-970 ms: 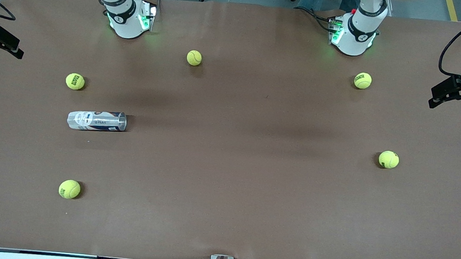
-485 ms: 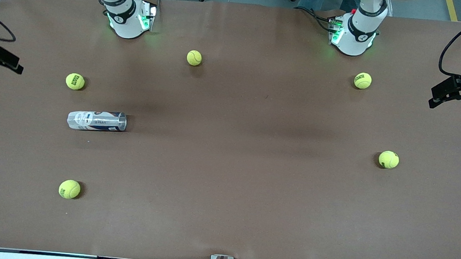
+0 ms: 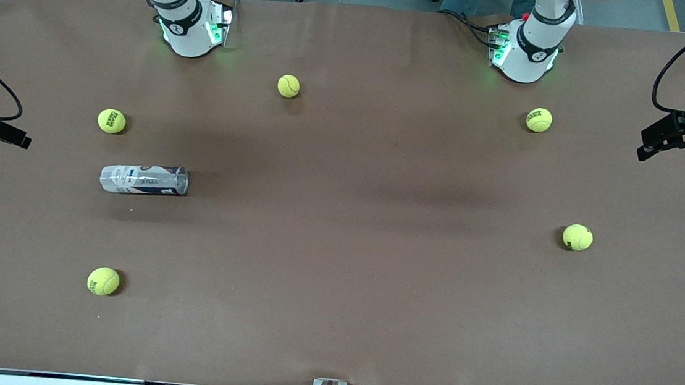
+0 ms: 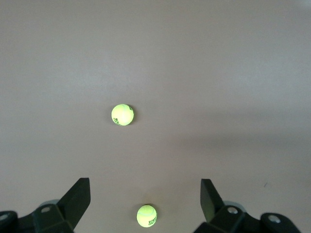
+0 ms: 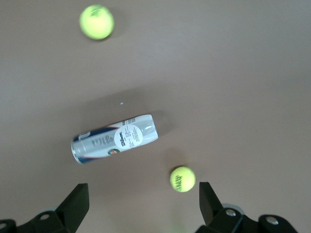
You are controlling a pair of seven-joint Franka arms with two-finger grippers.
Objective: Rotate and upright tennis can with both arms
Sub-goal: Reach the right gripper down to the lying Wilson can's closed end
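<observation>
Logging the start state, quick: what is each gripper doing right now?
Left gripper: open, holding nothing, up over the table's left-arm end.
Right gripper: open, holding nothing, up near the lying tennis can.

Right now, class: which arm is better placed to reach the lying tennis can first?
The right arm: the tennis can lies at its end of the table, beneath the open right gripper; the open left gripper overlooks only balls.
</observation>
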